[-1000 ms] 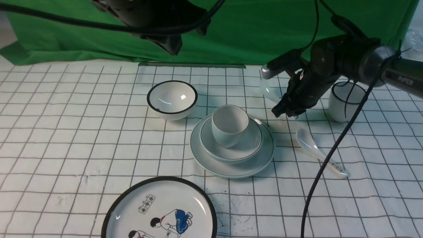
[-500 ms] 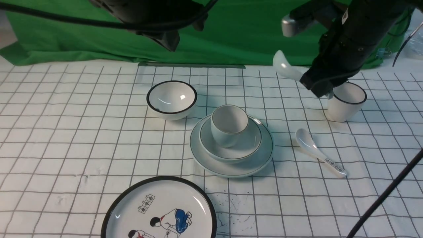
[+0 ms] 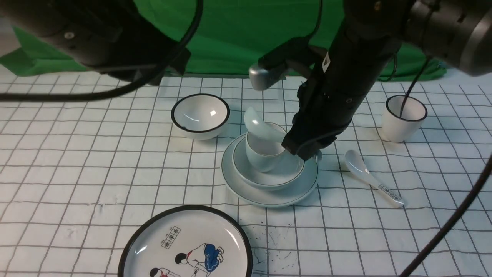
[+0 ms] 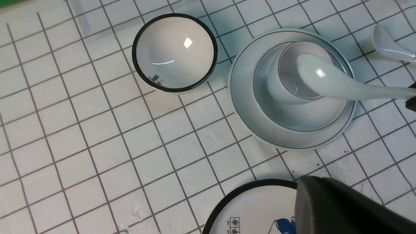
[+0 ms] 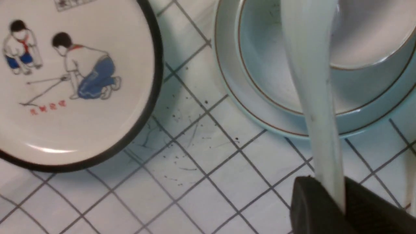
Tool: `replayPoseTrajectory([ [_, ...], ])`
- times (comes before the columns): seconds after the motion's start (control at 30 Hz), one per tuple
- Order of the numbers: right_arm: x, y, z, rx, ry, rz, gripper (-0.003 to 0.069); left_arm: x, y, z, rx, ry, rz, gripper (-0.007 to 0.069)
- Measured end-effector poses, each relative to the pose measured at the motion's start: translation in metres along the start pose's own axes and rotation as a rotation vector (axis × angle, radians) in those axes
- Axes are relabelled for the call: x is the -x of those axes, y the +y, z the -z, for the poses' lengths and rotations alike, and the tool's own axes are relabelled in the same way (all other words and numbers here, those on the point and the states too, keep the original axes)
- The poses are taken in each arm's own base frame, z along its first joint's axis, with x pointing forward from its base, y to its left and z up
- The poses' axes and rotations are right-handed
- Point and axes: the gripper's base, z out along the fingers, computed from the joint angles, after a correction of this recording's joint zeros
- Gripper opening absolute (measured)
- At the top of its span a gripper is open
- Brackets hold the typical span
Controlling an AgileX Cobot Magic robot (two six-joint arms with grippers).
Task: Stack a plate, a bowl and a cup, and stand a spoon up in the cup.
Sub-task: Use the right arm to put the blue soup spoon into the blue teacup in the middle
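Front view: the plate (image 3: pixel 230 175) carries the bowl (image 3: pixel 296 173), then the cup (image 3: pixel 265 157); above slants the spoon (image 3: pixel 259 125), handle pinched in the right tool (image 3: pixel 307 148). Left tool closed, empty. Best tip the spoon upright before lowering.

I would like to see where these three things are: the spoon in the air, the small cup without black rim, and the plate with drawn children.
spoon (image 4: pixel 351 86), left wrist view, on its handle
small cup (image 3: pixel 263 161), front view, outer wall
plate with children (image 3: pixel 226 231), front view, bare face
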Motion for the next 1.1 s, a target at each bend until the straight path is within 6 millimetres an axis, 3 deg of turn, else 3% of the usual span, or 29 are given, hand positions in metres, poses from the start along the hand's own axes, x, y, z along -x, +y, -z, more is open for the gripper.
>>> replayPoseTrajectory([
  [0.17, 0.002, -0.008, -0.018, -0.054, 0.058, -0.006, 0.0079, -0.015, 0.001, 0.001, 0.002, -0.001, 0.005, 0.0],
  [0.37, 0.003, -0.012, -0.032, -0.077, 0.094, -0.03, 0.0079, -0.017, 0.001, 0.0, 0.003, 0.003, 0.005, 0.0],
  [0.67, 0.005, -0.013, -0.036, -0.082, 0.08, -0.046, 0.0099, -0.016, 0.001, 0.0, 0.002, -0.006, 0.006, 0.0],
  [0.87, 0.011, -0.015, -0.037, -0.094, 0.02, -0.043, 0.0167, -0.015, 0.001, 0.0, 0.001, -0.017, 0.006, 0.0],
  [1.1, 0.016, -0.016, -0.035, -0.106, -0.036, -0.041, 0.0197, -0.014, 0.001, 0.0, 0.004, -0.029, 0.003, 0.0],
])
